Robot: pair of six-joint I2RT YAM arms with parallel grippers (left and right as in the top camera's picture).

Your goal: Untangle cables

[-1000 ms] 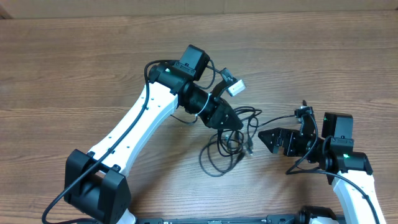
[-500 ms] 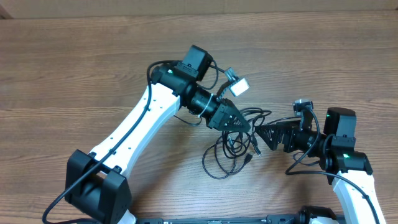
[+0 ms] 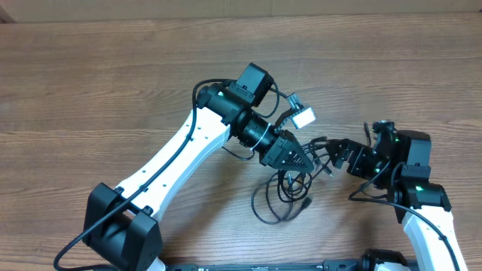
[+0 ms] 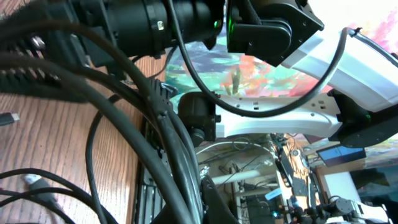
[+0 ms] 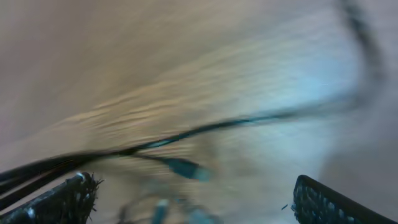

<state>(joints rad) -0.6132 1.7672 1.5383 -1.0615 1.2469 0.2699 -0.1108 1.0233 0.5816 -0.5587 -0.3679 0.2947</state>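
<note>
Both arms have shifted right since a second ago, the tangle carried along. Nearest, the cables (image 3: 288,183) loop on the table (image 3: 90,75), well clear of every edge. Left gripper (image 3: 300,160) is clamped on their upper strands; right gripper (image 5: 193,202) spread wide, a strand just ahead. Bare wood lies far and left.

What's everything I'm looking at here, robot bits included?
brown wooden table: one, brown, under everything.
thin black cables: several tangled, count unclear, black, mid-table.
left arm: one, white and black, reaching from lower left.
right arm: one, white and black, lower right.
small white box: one, white, on the left arm's wrist.
left gripper: one, black, shut on the cables.
right gripper: one, black, open, facing the tangle.
</note>
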